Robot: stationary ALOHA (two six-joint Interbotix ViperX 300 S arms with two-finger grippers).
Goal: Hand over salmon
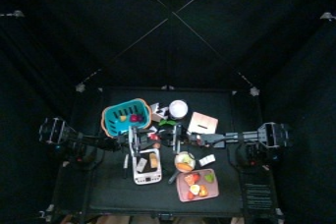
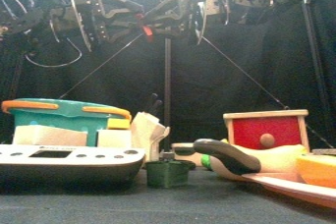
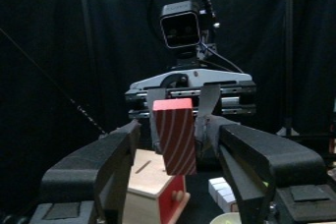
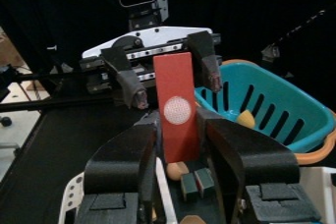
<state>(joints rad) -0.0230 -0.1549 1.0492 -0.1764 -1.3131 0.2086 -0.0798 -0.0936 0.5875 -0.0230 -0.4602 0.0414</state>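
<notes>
Gripping the salmon upright in the right end effector, jaws closed partway on the red slab's flat sides, white round mark facing that wrist. Held up in the air, well above the tabletop. Facing it head-on, the left end effector, spread wide, one jaw on each side of the slab's upper part; contact with it cannot be told. Below and beside the left end effector, a teal basket with an orange rim.
</notes>
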